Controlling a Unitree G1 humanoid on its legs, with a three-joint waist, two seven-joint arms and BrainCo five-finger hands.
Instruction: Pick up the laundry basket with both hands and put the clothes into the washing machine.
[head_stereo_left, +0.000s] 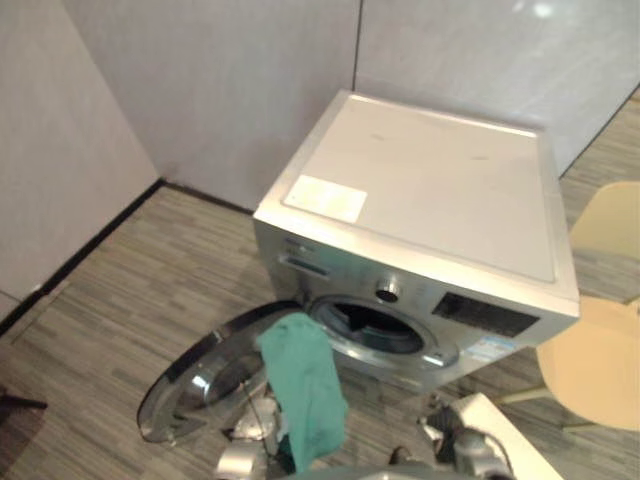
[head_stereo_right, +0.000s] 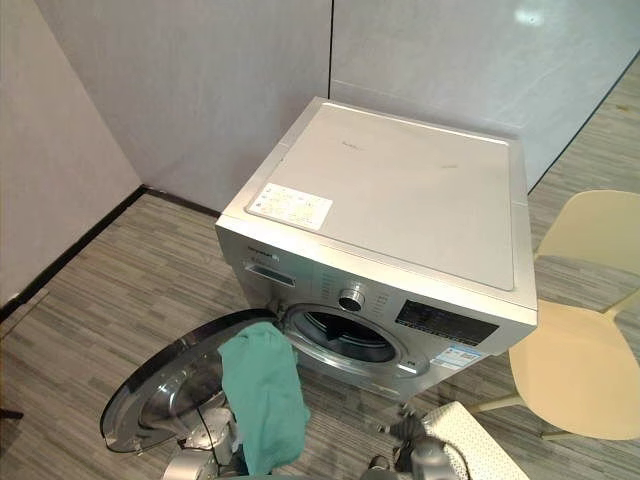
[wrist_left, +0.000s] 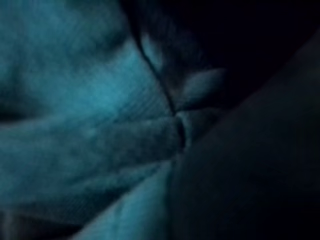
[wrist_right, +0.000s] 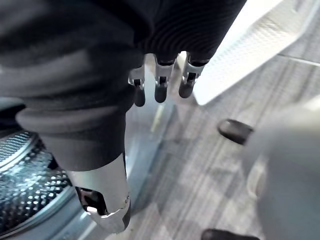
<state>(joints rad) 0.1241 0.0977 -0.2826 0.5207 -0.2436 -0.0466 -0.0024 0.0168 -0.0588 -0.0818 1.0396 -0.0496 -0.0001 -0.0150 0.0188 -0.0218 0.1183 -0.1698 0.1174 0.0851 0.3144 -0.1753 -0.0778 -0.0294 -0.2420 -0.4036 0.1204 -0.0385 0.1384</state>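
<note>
A pale cream chair (head_stereo_right: 575, 370) stood at 4 o'clock in the head views, its backrest toward 3 o'clock. Grey wall panels (head_stereo_right: 200, 90) ran from 9 round to 2 o'clock. A black skirting strip (head_stereo_right: 70, 251) at 9 o'clock met the grey plank floor (head_stereo_right: 110, 310).

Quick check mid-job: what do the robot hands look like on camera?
The right robot hand has a dark ribbed cover over its back, slim silver fingers with dark tips and a thicker silver thumb. The left robot hand shows as silver-grey metal in the left eye view.
</note>
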